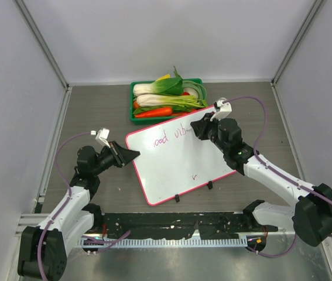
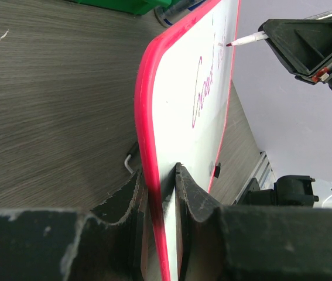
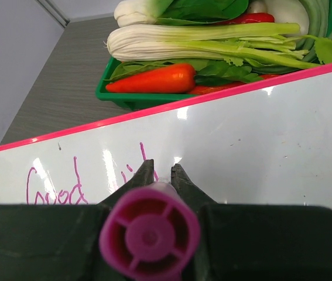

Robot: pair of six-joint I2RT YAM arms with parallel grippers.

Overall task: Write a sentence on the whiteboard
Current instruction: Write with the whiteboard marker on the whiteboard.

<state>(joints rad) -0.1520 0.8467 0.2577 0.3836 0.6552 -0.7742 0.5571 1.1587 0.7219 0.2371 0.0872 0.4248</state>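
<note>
Right, from overhead I have the whiteboard (image 1: 177,161) lying on the grey table (image 1: 95,105), skewed so its long sides run from about 8 o'clock to 2 o'clock. My left gripper (image 1: 132,156) is at the board's 9 o'clock end. The left wrist view shows both jaws clamped over the pink frame, one on each face of the board, lifting that edge off the tabletop.

My right gripper (image 1: 199,127) sits over the board's 1 o'clock corner, clenched on a marker (image 3: 149,234) whose round magenta end fills the bottom of the right wrist view. From the left wrist camera I see the white barrel and dark nib right at the glossy surface. I cannot tell whether the nib actually touches.

The sentence (image 1: 168,137) runs along the board's upper long edge in thin magenta strokes. "Good" reads clearly, followed by what looks like "vib", and the gripper covers anything past that.

A lone tick mark (image 1: 194,174) sits toward 5 o'clock from the board's middle, well apart from the writing. Two black clips (image 1: 178,198) stand on the 6 o'clock edge.

At 12 o'clock, just beyond the board, a green tray (image 1: 132,99) holds leafy greens (image 1: 160,86), pale stalks (image 3: 212,44) and an orange carrot (image 3: 154,79).
</note>
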